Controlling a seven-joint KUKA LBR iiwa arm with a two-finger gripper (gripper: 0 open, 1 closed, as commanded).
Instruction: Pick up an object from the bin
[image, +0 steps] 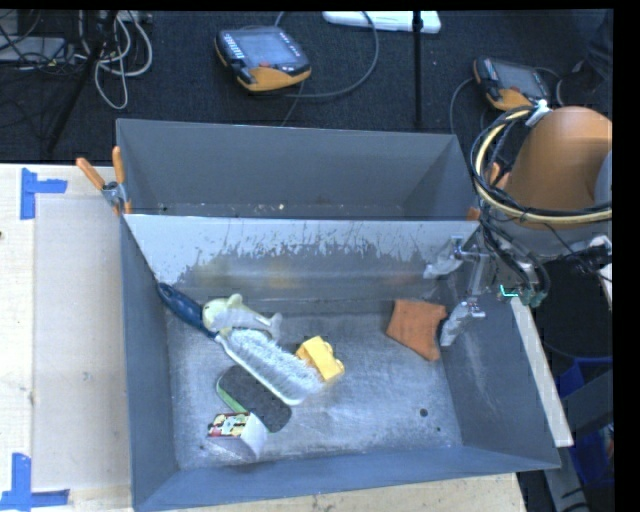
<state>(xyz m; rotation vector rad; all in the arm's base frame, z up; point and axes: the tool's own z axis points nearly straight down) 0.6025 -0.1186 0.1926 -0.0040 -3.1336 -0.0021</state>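
Grey metal bin is shown from above. At near left, a black pad, brush and yellow block are heaped. Farther right, a brown sponge is seen just beside the gripper, whose fingers are spread and empty.

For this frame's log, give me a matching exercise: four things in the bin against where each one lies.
Things:
1 orange-brown flat pad
2 yellow plastic block
3 black oblong pad
4 blue-handled white-bristled brush

Places:
a left, lying diagonally
b right, beside the tool
c front left
d middle of the floor, by the brush's head

Pairs: 1-b; 2-d; 3-c; 4-a
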